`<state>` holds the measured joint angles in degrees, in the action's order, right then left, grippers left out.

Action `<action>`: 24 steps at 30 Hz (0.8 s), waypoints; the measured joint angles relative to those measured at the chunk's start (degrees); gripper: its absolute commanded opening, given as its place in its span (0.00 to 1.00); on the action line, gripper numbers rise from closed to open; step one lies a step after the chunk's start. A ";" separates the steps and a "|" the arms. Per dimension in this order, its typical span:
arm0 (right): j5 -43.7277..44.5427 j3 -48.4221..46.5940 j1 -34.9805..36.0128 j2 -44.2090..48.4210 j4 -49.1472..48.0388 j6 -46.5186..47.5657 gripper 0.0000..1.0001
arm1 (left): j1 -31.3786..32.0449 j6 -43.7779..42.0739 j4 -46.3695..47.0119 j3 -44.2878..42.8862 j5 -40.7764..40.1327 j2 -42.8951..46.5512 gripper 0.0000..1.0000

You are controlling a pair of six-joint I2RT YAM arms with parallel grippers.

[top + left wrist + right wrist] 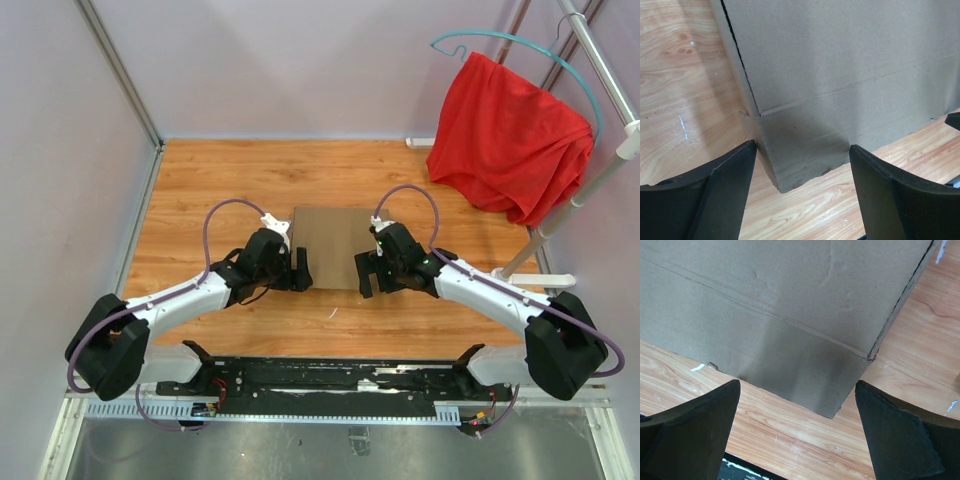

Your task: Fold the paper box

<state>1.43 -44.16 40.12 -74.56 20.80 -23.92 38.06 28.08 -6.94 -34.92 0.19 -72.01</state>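
Observation:
The paper box (332, 245) is a closed, shallow brown cardboard box lying on the wooden table (200, 180) between my two arms. My left gripper (300, 270) is open and empty at the box's near left corner. In the left wrist view that corner (805, 165) sits just beyond the gap between the black fingers (725, 195). My right gripper (366, 272) is open and empty at the near right corner. In the right wrist view that corner (835, 390) lies just ahead of the spread fingers (895, 435).
A red cloth (510, 140) hangs on a teal hanger (520, 45) from a metal rack at the back right. The rack's foot (545, 282) stands on the table's right edge. A black rail (330, 378) runs along the near edge. Light walls enclose the table.

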 measured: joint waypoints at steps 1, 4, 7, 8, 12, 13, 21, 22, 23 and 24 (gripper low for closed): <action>-0.39 0.00 0.00 0.00 0.00 0.00 0.98 | 0.00 0.00 -0.02 -0.02 0.59 0.04 0.80; -1.27 0.00 0.00 0.13 0.13 0.00 0.98 | 0.00 0.04 -0.79 -0.24 1.42 0.44 0.79; -1.46 -0.02 0.00 0.57 0.48 -0.02 0.98 | 0.00 0.20 -2.10 -0.81 1.79 1.36 0.79; -1.46 -0.02 0.00 0.66 0.57 -0.02 0.98 | 0.00 0.22 -2.58 -1.05 1.90 1.75 0.78; -1.49 -0.37 0.00 0.72 1.42 -0.02 0.98 | 0.00 0.22 -3.89 -2.05 2.12 2.54 0.78; -1.49 -0.48 0.00 0.72 1.77 -0.04 0.98 | 0.00 0.22 -4.22 -2.29 2.21 2.54 0.78; -1.73 -2.05 0.00 0.72 4.59 -0.09 0.98 | 0.00 0.22 -6.47 -3.26 3.23 2.56 0.77; -1.90 -2.32 0.00 0.72 4.87 -0.09 0.98 | 0.00 0.22 -6.64 -3.34 3.34 2.56 0.77; -2.03 -2.49 0.00 0.72 5.03 -0.09 0.98 | 0.00 0.22 -6.80 -3.45 3.41 2.56 0.77; -2.23 -2.67 0.00 0.72 5.27 -0.11 0.98 | 0.00 0.22 -6.93 -3.52 3.43 2.56 0.77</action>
<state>-0.80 -46.83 40.12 -73.84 26.06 -24.03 38.06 28.29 -13.87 -38.44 3.62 -69.45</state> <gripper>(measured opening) 0.984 0.768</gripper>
